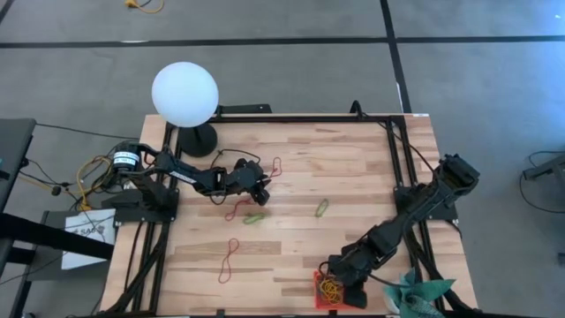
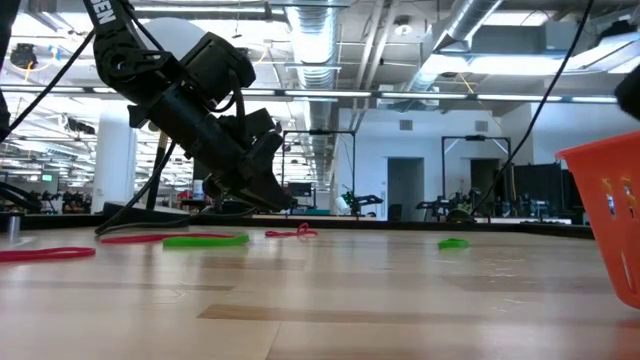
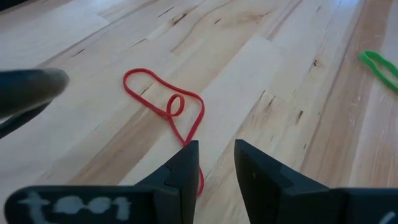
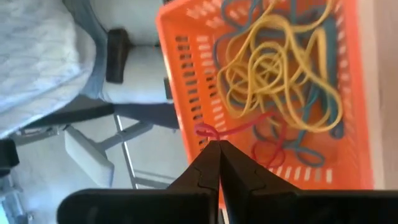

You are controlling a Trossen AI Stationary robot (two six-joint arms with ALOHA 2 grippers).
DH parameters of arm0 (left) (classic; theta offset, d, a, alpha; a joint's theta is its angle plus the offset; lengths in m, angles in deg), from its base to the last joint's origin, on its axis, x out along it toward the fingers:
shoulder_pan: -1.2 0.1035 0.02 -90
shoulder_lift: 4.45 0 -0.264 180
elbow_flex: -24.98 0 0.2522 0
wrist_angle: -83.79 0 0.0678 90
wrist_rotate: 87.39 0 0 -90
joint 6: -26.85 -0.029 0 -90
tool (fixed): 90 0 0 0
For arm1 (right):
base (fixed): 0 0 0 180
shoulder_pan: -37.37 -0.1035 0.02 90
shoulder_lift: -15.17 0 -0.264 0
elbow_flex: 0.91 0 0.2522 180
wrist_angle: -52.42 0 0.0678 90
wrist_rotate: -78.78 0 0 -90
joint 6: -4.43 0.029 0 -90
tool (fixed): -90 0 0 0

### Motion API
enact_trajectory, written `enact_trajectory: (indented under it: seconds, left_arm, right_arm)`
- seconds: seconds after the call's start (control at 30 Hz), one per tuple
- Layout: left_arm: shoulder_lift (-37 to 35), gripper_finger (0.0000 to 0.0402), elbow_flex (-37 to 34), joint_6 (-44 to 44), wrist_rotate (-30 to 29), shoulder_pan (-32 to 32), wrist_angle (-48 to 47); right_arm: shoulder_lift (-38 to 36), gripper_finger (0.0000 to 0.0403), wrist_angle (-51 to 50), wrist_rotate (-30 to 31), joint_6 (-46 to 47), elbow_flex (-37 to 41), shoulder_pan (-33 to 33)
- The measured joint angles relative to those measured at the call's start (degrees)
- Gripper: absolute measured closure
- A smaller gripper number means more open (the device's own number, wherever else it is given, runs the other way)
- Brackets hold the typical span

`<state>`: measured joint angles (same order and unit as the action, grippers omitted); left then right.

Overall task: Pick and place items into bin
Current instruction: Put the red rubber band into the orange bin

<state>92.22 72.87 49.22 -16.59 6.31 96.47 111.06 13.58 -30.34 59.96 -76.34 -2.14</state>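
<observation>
The red-orange bin (image 1: 318, 293) stands at the table's near edge and holds yellow, blue and red rubber bands (image 4: 273, 68). My right gripper (image 4: 219, 147) is above it, near one wall (image 4: 193, 87), shut on a red band (image 4: 245, 126). My left gripper (image 3: 216, 163) is open, low over the table just left of its middle. A twisted red band (image 3: 169, 106) lies flat just ahead of its fingertips and runs under one finger (image 3: 181, 171) in the wrist view. More red (image 1: 229, 259) and green (image 1: 322, 208) bands lie flat on the wood. My right gripper pinches the red band at the very ends of its two fingers, coming from above and slanting down. A small loop (image 4: 205, 130) sticks out past the fingertips. The rest of the band trails slack onto the pile in the bin.
A white globe lamp (image 1: 184, 94) on a dark base stands at the far left of the table. A teal cloth (image 1: 422, 296) lies at the near right corner beside the bin. Black frame rails (image 1: 399, 159) run along the table's sides. Bare wood lies between the two arms.
</observation>
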Motion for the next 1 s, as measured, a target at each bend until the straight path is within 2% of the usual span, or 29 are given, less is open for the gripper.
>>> enact_trajectory:
  seconds: [0.13, 0.4, 0.6, 0.7, 0.83, 1.0]
  left_arm:
    - [0.00, 0.0310, 0.00, 0.00, 0.01, 0.00, 0.00]
    - [0.00, 0.0310, 0.00, -0.05, 0.02, -0.08, 0.02]
    - [0.00, 0.0310, 0.00, -0.20, 0.92, -0.17, 0.17]
    - [-0.01, 0.0310, 0.00, 0.41, 1.96, -0.17, 0.31]
    - [-0.02, 0.0310, 0.00, 0.58, 2.44, -0.17, 0.26]
    - [-0.02, 0.0310, 0.00, 0.76, 0.96, 0.13, 0.13]
  right_arm:
    - [0.00, 0.0384, -0.14, -0.13, 3.47, 0.00, -0.10]
    - [0.00, 0.0317, -0.24, -0.32, 6.95, 0.00, 0.88]
    - [-0.70, 0.0303, -2.96, 0.53, -1.48, 0.02, 1.58]
    - [-2.59, 0.0304, -6.25, 0.77, -2.55, 0.00, 2.88]
    - [-8.01, 0.0304, -9.38, 7.00, -7.38, -0.04, 4.39]
    - [-15.51, 0.0304, -12.65, 19.72, -19.11, 0.00, 6.47]
